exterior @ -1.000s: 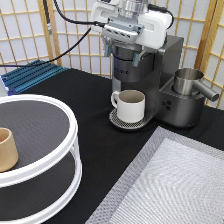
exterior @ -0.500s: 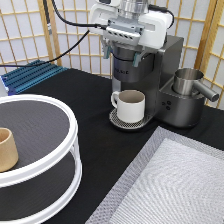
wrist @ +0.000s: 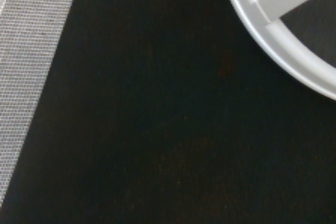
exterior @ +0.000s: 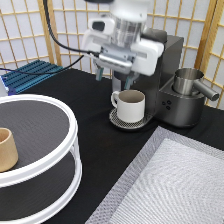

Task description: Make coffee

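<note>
Gripper (exterior: 114,75) spread, holding nothing, above cream mug (exterior: 130,105) on coffee machine (exterior: 172,85) tray; mug contents unseen.

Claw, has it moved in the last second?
Yes. The claw has come lower and toward the exterior view's left against the coffee machine, nearer the mug.

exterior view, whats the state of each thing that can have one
end effector: at the coffee machine, above the mug, fingers apart, nothing seen between them
mug: upright on the machine's round drip tray, contents not visible
coffee machine: brew area hidden by the arm, cannot tell if open
metal pitcher: upright beside the machine
tan cup: upright on the top shelf of the white round stand
pod: not visible
</note>
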Controlling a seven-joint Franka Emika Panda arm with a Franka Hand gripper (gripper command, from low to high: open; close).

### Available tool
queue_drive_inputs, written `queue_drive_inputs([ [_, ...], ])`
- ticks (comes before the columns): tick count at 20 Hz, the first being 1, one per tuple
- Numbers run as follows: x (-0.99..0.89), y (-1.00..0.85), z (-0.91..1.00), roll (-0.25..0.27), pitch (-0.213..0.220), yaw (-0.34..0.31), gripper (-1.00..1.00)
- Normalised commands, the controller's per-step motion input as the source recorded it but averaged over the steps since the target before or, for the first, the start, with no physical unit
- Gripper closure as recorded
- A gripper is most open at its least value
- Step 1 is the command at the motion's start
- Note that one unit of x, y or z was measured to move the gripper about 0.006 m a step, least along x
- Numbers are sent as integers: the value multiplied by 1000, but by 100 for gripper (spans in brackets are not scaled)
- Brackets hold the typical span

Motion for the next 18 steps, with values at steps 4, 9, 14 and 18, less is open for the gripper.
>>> queue_drive_inputs([
  [4,73,-714,1000,124,70,3,-100],
  [9,116,-794,1000,123,6,0,-100],
  [14,-406,265,1000,18,-95,-1,-100],
  [18,-279,979,1000,-54,-119,0,-100],
])
